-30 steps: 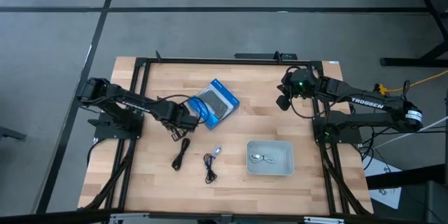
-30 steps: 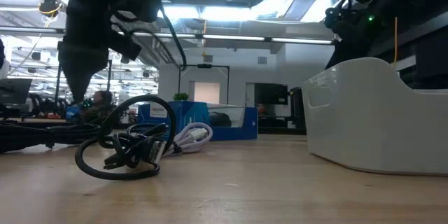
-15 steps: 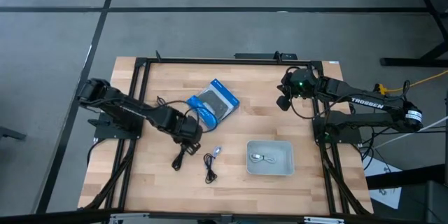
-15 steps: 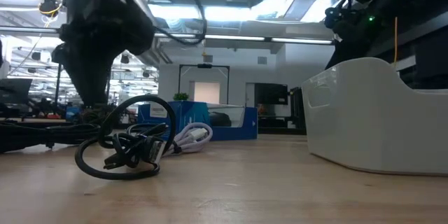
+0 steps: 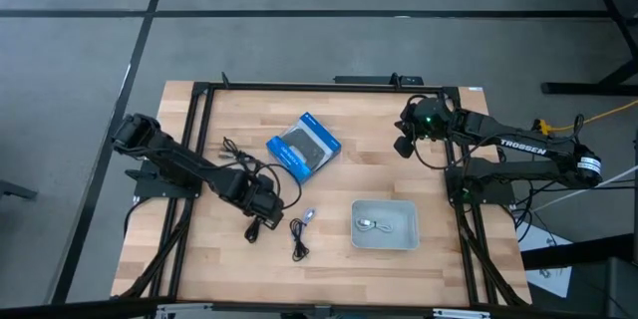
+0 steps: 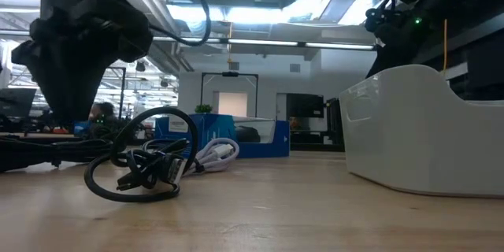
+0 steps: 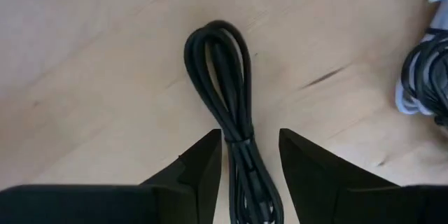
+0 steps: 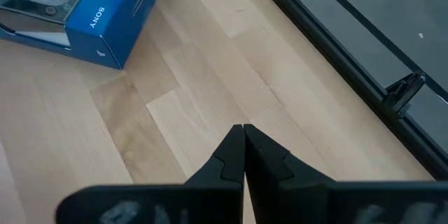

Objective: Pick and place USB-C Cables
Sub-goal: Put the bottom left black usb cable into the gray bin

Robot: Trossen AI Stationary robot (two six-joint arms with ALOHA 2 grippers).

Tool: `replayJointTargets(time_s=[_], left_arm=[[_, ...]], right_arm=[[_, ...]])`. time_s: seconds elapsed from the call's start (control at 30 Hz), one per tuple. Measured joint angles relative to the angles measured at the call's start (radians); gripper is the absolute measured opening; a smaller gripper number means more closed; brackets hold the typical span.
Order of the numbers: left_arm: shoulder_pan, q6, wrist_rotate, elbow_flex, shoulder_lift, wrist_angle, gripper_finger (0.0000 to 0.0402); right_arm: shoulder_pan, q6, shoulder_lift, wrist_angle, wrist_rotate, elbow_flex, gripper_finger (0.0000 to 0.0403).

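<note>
One black bundled USB-C cable lies flat on the wooden table, and part of it shows beside my left arm. My left gripper is open above it, pointing down, one finger on either side of the bundle's bound middle. A second black cable with a whitish end lies to its right. It shows as a coil in the low view. A silvery cable rests in the grey tray. My right gripper is shut, hanging over bare wood at the far right.
A blue-and-black flat box lies at the table's middle far side and also shows in the right wrist view. A black metal frame runs round the table. My left arm's own wires loop left of the box.
My left gripper has gone from beside the blue box toward the table's near edge, and now stands over the black cable. In the low view its tip has widened from a narrow point, so it has opened. The cables have stayed where they were.
</note>
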Motion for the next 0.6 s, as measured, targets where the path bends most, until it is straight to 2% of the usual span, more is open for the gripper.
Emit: replayJointTargets(time_s=[0.23, 0.43, 0.6], left_arm=[[-0.001, -0.047, 0.014, 0.0, 0.059, 0.036, 0.0138], [0.003, -0.206, 0.068, 0.001, 0.126, 0.021, 0.0138], [0.01, -0.207, 0.116, 0.001, 0.168, 0.037, 0.0135]], right_arm=[[0.0, 0.0, 0.0, -0.015, -0.033, 0.0, 0.0007], [0.0, -0.001, -0.001, -0.016, -0.076, 0.0, 0.0007], [0.0, -0.003, -0.001, -0.014, -0.076, 0.0, 0.0007]])
